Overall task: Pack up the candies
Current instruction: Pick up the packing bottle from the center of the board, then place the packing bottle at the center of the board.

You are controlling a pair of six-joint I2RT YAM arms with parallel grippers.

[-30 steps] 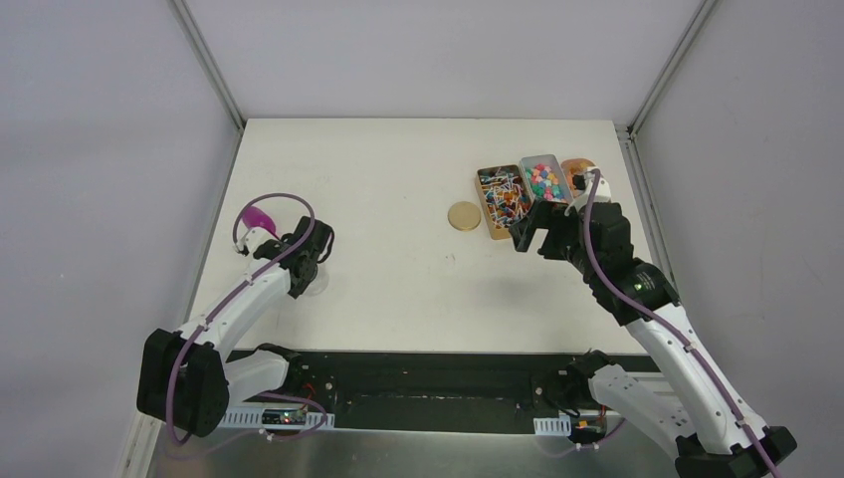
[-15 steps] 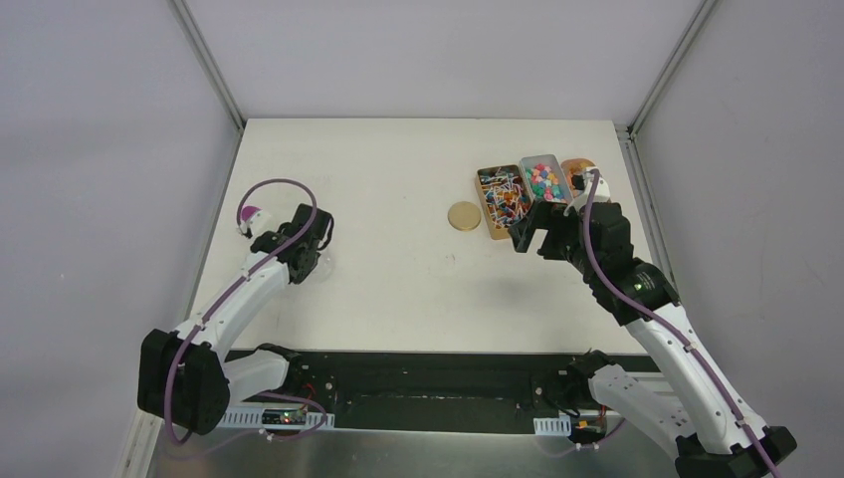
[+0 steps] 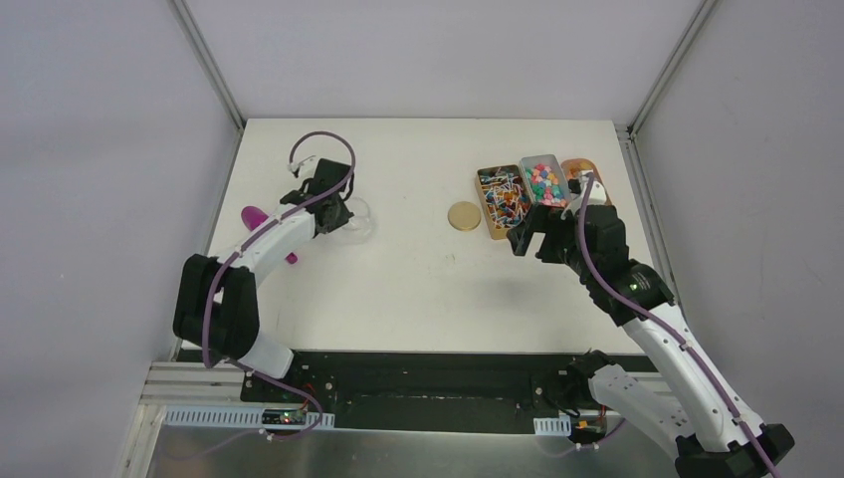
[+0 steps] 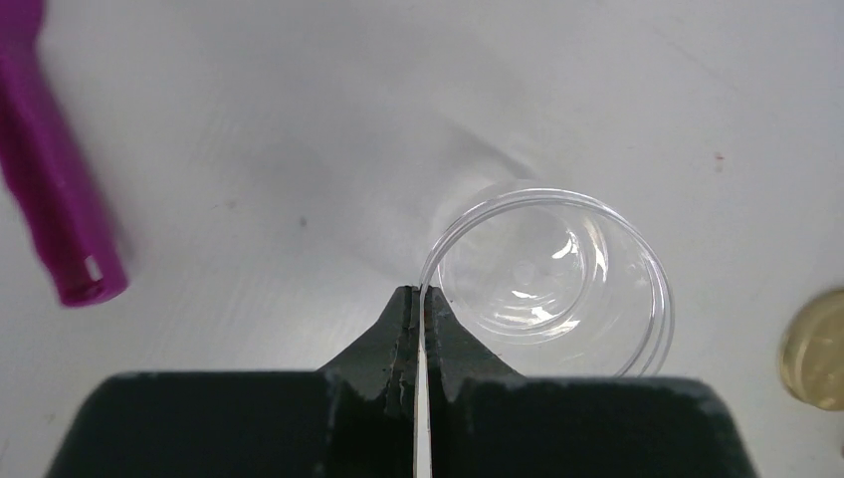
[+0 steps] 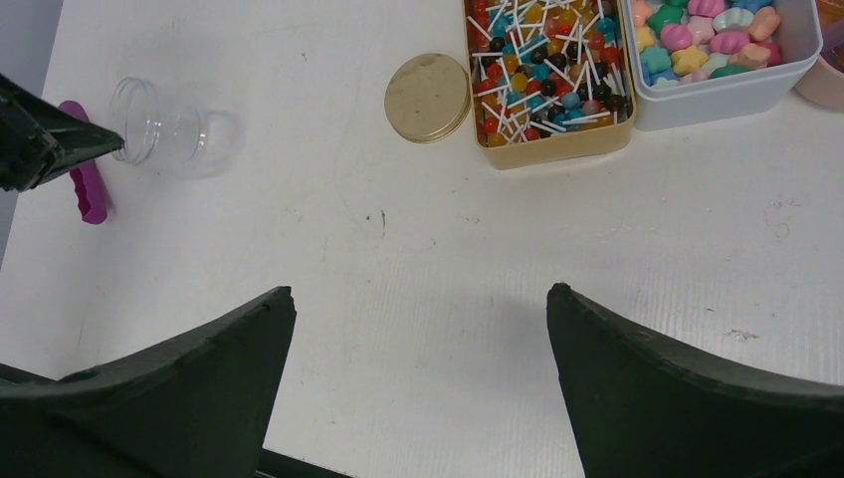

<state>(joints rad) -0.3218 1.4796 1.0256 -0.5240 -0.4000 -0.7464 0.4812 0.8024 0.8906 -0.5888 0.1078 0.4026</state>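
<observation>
Jar moved farther back, clear of edges | left claw pinching rim | right claw wide

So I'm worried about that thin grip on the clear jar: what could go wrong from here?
1. The left gripper pinches only the thin rim of the clear jar, so the jar may slip or twist loose.
2. The gold lid lies between the jar and the candies; a move straight across might knock it.
3. The purple scoop lies on the table close by that gripper, and a swing could nudge it away.
</observation>
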